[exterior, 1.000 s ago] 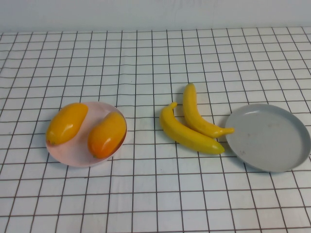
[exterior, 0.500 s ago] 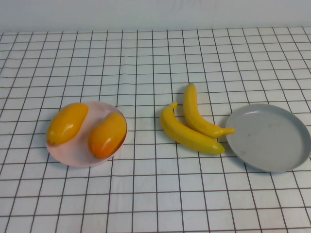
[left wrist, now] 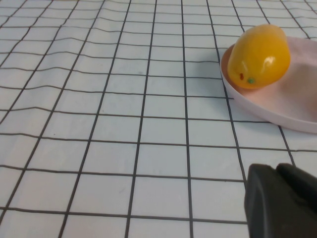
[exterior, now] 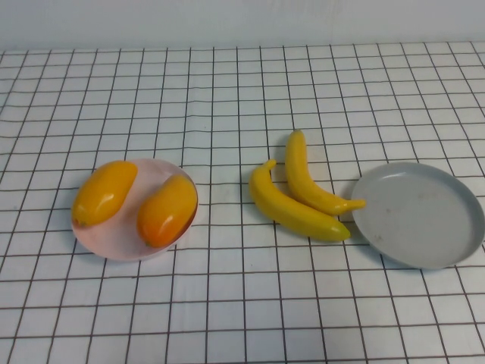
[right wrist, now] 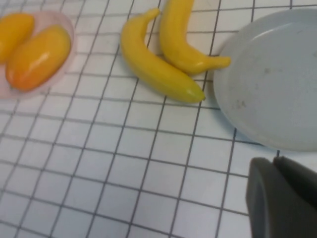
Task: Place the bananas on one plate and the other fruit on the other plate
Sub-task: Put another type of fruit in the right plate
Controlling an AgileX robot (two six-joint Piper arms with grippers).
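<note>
Two yellow bananas point(exterior: 299, 199) point(right wrist: 158, 69) lie side by side on the checked cloth, just left of the empty grey plate point(exterior: 424, 216) point(right wrist: 277, 79). One banana's tip touches the grey rim. Two orange-yellow oval fruits point(exterior: 132, 201) point(right wrist: 37, 57) rest on the pale pink plate point(exterior: 125, 246) point(left wrist: 287, 104) at the left. My left gripper point(left wrist: 277, 171) is shut and empty, low over the cloth near the pink plate. My right gripper point(right wrist: 275, 161) is shut and empty, high above the table, well short of the grey plate. Neither arm shows in the high view.
A white cloth with a black grid point(exterior: 242, 303) covers the whole table, with slight wrinkles at the left. A pale wall point(exterior: 242, 23) runs along the far edge.
</note>
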